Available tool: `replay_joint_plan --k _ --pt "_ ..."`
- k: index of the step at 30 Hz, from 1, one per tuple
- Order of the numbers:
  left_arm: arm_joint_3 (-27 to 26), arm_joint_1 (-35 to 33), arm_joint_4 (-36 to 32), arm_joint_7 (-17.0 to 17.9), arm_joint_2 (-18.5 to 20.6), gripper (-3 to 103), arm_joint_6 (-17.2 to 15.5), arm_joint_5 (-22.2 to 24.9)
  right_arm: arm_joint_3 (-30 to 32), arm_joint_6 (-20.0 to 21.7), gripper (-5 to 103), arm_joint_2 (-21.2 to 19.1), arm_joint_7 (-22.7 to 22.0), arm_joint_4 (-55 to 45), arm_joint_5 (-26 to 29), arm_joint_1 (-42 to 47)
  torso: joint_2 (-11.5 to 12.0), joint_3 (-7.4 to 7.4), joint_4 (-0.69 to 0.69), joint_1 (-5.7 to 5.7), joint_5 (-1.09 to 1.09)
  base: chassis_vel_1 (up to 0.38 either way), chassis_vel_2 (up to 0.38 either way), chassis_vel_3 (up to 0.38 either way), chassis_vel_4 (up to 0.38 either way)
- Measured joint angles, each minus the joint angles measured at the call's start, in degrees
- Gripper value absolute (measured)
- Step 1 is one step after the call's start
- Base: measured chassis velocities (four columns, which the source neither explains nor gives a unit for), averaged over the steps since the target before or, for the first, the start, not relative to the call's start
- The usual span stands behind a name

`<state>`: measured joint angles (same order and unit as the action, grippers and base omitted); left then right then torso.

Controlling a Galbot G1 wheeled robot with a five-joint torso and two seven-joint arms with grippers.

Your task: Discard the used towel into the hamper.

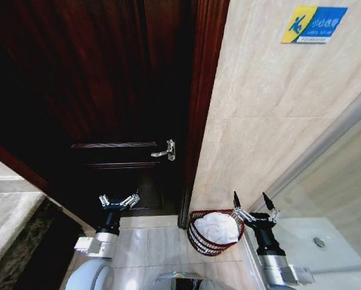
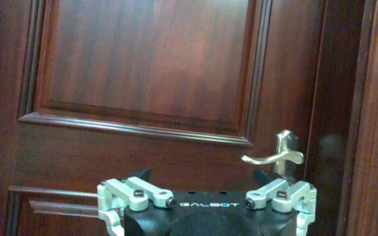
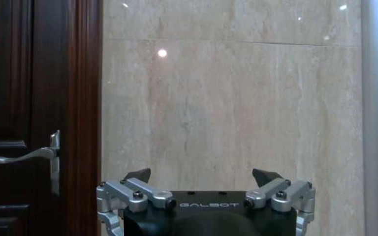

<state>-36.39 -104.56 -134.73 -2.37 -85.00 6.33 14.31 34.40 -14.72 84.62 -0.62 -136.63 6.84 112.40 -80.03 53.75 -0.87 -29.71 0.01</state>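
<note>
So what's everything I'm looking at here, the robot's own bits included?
hamper: one, dark red-brown wire, on the floor by the door frame, against the tiled wall.
towel: one, white, bundled inside the hamper.
door: one, dark wood, panelled, shut.
door handle: one, silver lever, on the door's edge nearest the frame.
wall: beige stone tiles, beside the door.
sign: one, blue and yellow, high on the wall.
floor: pale tiles.
left gripper: one, black and silver, jaws open, empty, facing the door.
right gripper: one, black and silver, jaws open, empty, just beside the hamper.
</note>
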Motion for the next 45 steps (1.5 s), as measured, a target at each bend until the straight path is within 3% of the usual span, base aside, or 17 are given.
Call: replay_joint_plan --k 25,45 --pt "-0.02 0.00 0.00 0.01 0.04 100 0.00 0.00 -0.03 0.01 100 0.01 0.00 0.00 0.00 0.00 0.16 -0.09 0.00 0.08 -0.04 0.186 0.178 -0.177 -0.190" --pt "-0.01 0.00 0.00 0.00 0.00 100 0.00 0.00 -0.01 0.01 100 0.00 -0.01 0.00 0.00 0.00 0.20 -0.11 -0.02 0.10 -0.02 0.028 0.021 0.050 0.051"
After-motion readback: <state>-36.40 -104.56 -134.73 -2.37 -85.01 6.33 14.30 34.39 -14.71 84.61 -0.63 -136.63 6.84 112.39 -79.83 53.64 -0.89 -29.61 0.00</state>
